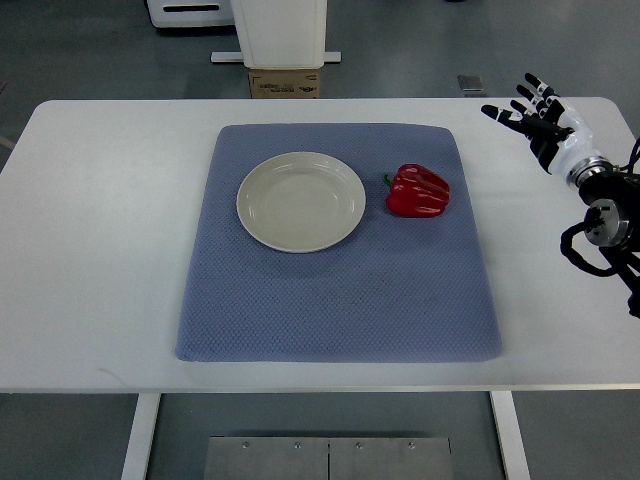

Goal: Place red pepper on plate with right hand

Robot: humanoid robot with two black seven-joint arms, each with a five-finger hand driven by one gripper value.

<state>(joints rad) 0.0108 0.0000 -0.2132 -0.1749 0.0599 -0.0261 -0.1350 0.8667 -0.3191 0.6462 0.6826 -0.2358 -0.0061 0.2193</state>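
Top view: red pepper (418,191) on mat, well left of spread right-hand fingers (527,100).

A table (90,250) fills most of the top view. A mat (330,300) lies on its middle. On the far half of the mat sits a plate (300,201), left of centre. A pepper (418,191) lies on the mat just to the right of the plate, near it but not touching, with its stem toward the plate. The right hand (535,118) hangs over the table's far right corner, well apart from the pepper, off the mat. Beyond the table's far edge, a box (285,82) stands on the floor.
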